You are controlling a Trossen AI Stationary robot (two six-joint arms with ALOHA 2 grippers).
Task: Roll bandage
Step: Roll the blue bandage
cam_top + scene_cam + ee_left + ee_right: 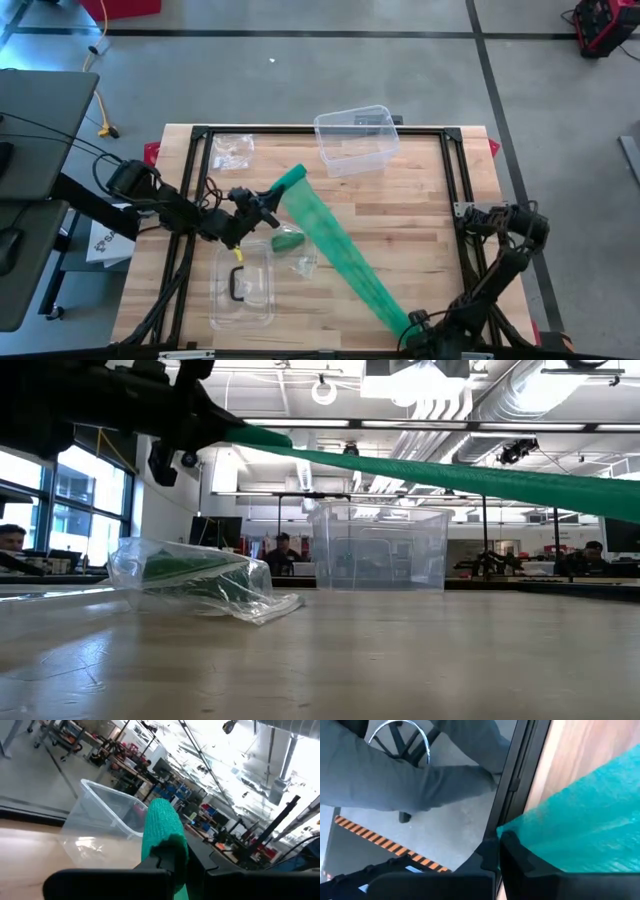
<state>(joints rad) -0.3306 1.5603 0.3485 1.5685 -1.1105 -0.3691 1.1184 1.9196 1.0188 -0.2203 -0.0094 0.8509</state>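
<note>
A long green bandage stretches slantwise over the table, from the left middle to the near right edge. In the low view the bandage hangs clear above the wood. My left gripper is shut on its far end, and my right gripper is shut on its near end at the table's front edge. A second green roll lies inside a crumpled clear bag on the table. My left gripper pinches the bandage's bunched far end between its two fingers, coming about level from the table's left. A stub of that end sticks out past the fingertips. The band runs taut from there, clear of the table. My right gripper pinches the bandage's near end at its edge, fingers slanting down over the table's front edge. How many layers it has I cannot tell. The band spreads wide from the fingers toward the far side, off the wood.
A clear plastic tub stands at the far middle. A clear lid with a black handle lies near left, and another clear bag far left. A black frame runs round the table top.
</note>
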